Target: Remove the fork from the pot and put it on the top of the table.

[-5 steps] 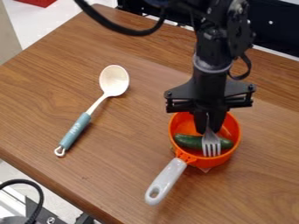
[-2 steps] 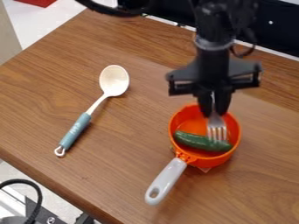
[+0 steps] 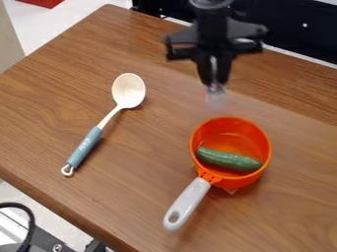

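While an orange pot [image 3: 245,183] sits right of centre on a brown wooden table [image 3: 151,197], a black two-finger gripper [image 3: 215,82] hangs above the tabletop, beyond the pot's far rim and near the top of the view. Its fingers point down and are nearly together, with only a narrow gap between them, and they hold a metal fork [image 3: 217,94]. The fork is outside the pot, up in the air, its tined end pointing down beneath the fingertips; that end is blurred, so its exact outline cannot be told. Inside the pot lies a dark green cucumber [image 3: 228,159], resting at a slant across the near half. The pot's pale grey handle [image 3: 187,203] slopes toward the bottom of the view and ends in a loop with a hole. On the left half of the table, well apart from the pot, lies a cream spoon [image 3: 128,90] with a teal grip, its bowl toward the top and its hanging loop toward the lower left. Past the table's far edge stands a black panel [image 3: 299,37].
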Tool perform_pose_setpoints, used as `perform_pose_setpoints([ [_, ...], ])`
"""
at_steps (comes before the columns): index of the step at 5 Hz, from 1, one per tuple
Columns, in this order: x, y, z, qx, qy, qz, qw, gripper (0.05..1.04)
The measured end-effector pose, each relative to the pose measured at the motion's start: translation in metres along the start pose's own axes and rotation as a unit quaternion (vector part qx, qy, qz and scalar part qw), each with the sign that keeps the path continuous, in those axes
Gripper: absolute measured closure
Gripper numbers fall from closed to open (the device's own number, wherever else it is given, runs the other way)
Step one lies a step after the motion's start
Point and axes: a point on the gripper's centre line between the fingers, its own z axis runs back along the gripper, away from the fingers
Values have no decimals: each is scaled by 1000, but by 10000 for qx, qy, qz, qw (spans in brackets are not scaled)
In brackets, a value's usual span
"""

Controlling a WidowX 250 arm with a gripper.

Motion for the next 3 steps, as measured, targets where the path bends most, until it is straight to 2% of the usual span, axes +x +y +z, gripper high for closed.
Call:
perform_pose_setpoints([
  [1, 32, 13, -9, 83, -28, 554, 9984, 971],
  [2, 46, 24, -19, 197, 44, -30, 9998, 971],
  [3, 56, 28, -27, 177, -82, 412, 9990, 971],
])
